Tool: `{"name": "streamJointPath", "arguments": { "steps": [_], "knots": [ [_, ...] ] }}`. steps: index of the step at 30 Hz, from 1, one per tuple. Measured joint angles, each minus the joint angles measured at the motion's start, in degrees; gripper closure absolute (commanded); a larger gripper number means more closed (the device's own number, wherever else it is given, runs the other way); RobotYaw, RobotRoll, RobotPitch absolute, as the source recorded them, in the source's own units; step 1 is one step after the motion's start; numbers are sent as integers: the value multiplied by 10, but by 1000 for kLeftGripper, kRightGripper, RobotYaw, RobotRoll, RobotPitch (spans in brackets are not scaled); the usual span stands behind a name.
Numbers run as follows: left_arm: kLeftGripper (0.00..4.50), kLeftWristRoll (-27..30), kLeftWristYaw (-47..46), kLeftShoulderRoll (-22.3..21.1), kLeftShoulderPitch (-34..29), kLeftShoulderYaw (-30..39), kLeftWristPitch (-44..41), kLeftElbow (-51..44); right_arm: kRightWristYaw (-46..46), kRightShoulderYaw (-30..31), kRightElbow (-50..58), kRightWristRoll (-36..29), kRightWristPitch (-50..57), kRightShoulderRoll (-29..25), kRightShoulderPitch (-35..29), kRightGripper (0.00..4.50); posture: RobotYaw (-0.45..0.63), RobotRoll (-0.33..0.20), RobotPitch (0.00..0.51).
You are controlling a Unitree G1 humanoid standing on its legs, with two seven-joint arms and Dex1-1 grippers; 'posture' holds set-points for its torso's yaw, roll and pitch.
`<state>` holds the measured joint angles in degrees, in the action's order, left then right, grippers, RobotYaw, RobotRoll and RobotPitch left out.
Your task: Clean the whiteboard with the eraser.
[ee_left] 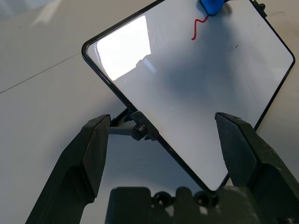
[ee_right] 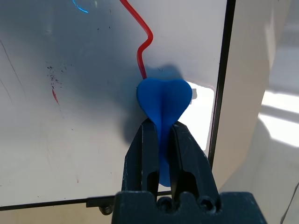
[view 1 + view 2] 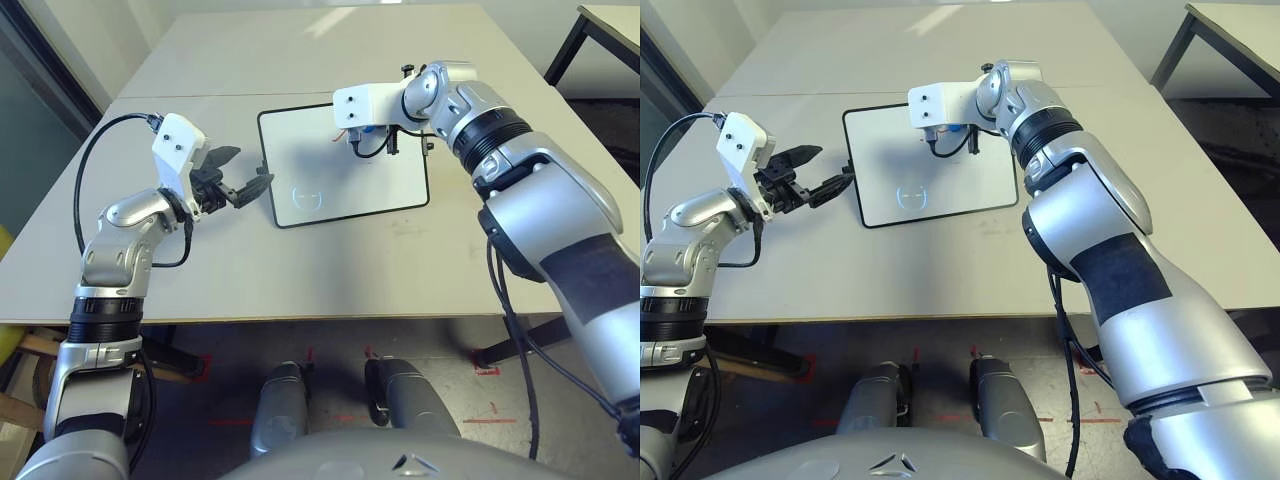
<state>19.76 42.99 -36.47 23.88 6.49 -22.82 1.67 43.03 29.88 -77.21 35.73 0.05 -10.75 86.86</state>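
Wipe looked part done. The whiteboard lay flat on the grey worktop, between the 2 arms. The right pincer was clamped shut on the blue eraser, whose rounded end sat at the board surface near the black frame, at the end of a red squiggle. Contact looked likely but could not be confirmed. Most of the board read white; what was left was that red line, a short red dash and some dark specks, so at least 1 more pass over that area seemed needed. The left pincer stood wide open, holding nothing, its fingers set to either side of the board's near edge by a small side knob, not touching it as far as could be told. View differences: the right wrist view showed the grip and the residue clearly; the head views hid the eraser under the right wrist but gave the overall layout; the left wrist view showed the knob and frame edge up close, with the eraser and squiggle at the far side of the board.
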Motion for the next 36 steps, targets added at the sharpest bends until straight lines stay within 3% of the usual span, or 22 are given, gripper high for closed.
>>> {"name": "streamJointPath", "arguments": {
  "steps": [23,36],
  "knots": [
    [0,2,-12,1,-17,9,-11,-26,-3,-7,0,-1,-2,57,-1,4414,76,0,88],
    [0,2,-11,30,-18,-12,-19,-34,2,-6,0,-1,-7,67,-3,4414,67,0,86]
  ]
}}
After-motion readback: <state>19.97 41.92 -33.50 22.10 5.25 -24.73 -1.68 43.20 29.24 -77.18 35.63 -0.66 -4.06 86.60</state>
